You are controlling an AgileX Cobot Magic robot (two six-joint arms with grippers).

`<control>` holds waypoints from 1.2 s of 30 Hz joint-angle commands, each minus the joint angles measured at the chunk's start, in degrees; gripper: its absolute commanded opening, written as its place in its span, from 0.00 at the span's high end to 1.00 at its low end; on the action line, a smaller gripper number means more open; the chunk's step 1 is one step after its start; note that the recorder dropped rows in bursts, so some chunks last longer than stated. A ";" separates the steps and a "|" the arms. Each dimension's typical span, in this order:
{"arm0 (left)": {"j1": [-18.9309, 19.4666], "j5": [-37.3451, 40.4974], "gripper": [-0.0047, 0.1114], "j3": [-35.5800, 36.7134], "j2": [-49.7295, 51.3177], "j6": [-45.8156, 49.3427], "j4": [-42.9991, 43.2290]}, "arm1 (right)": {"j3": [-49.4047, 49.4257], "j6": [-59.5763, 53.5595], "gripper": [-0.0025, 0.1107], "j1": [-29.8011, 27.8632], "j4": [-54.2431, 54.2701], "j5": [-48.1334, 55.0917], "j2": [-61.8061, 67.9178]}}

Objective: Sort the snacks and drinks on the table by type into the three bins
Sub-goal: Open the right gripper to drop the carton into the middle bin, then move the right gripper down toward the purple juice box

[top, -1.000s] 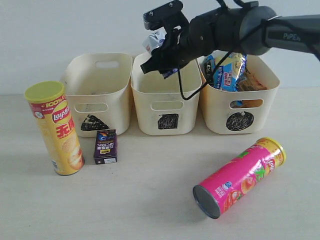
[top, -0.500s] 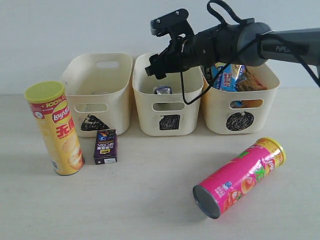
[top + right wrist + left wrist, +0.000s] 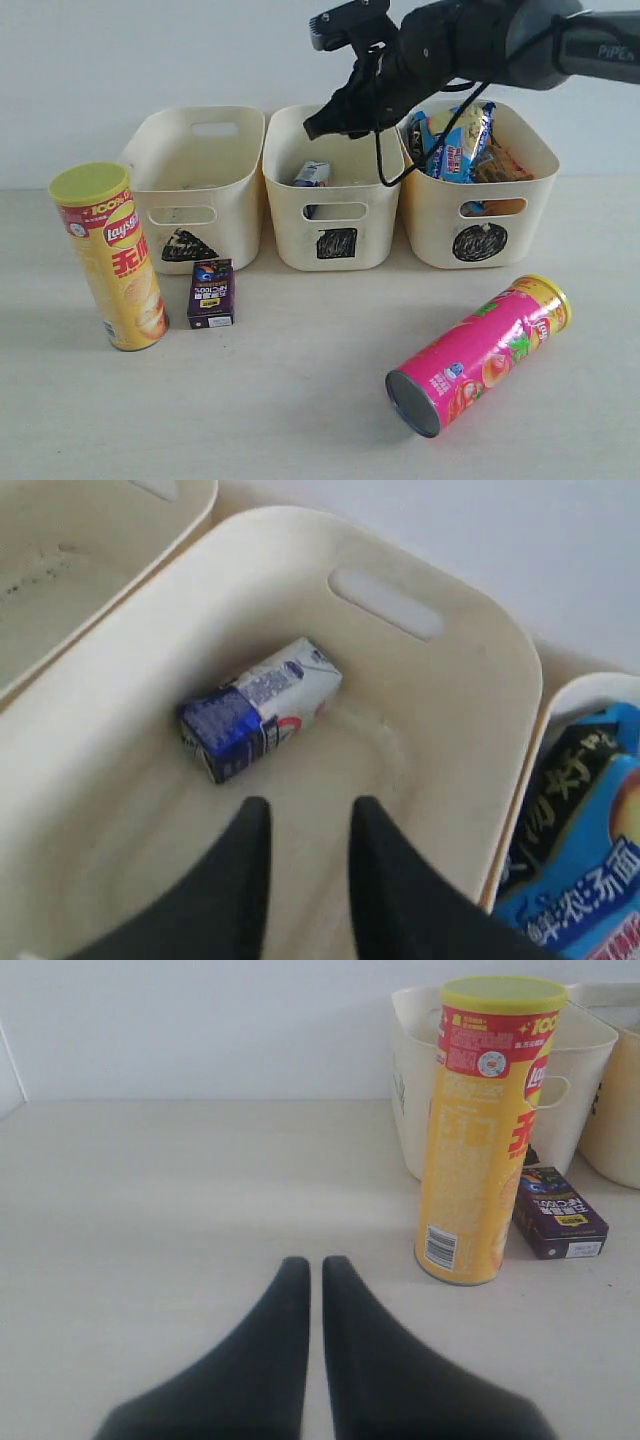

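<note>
The right claw (image 3: pixel 310 815) hangs above the square bin (image 3: pixel 290 240) with its 2 fingers parted by a modest gap. Nothing sits between them and they touch nothing. Below it, the white and blue carton (image 3: pixel 260 720) lies on its side on the floor of that bin, well clear of the fingertips and near the back wall with the slot handle. The left claw (image 3: pixel 310 1265) is well above the table (image 3: pixel 300 400), its 2 fingers pressed almost together with only a thin slit between, gripping nothing. The 3 bins stand in a row, side by side, at the back of the table. The circle bin (image 3: pixel 430 230) on the right holds the blue, black and white foil bag (image 3: pixel 455 140), which stands up above the rim. The orange and white bag (image 3: pixel 497 163) sits beside it, mostly hidden. The triangle bin (image 3: pixel 235 215) is on the left. In front of it the yellow Lay's tube (image 3: pixel 110 260) stands upright, and the dark purple carton (image 3: pixel 211 293) stands just beside the tube. The pink tube (image 3: pixel 480 355) lies on its side in front of the circle bin, well apart from the others.
</note>
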 commanded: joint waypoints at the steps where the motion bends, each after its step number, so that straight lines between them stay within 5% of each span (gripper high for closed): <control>1: 0.17 -0.41 0.92 -0.16 -0.21 -0.48 -0.14 | -0.30 -1.75 0.98 1.42 -0.34 8.34 -2.76; 13: 0.17 -0.41 0.92 -0.16 -0.21 -0.48 -0.14 | 7.70 16.45 0.98 9.64 -12.08 8.83 -6.76; 29: 0.17 -0.41 0.92 -0.16 -0.21 -0.48 -0.14 | 9.57 21.94 0.97 20.15 -6.77 7.91 -6.69; 32: 0.17 -0.41 0.92 -0.16 -0.21 -0.48 -0.14 | 9.57 19.65 0.83 20.29 -1.62 6.82 -5.62; 36: 0.17 -0.41 0.92 -0.16 -0.21 -0.48 -0.14 | 9.57 17.50 0.45 20.52 2.63 4.85 -2.65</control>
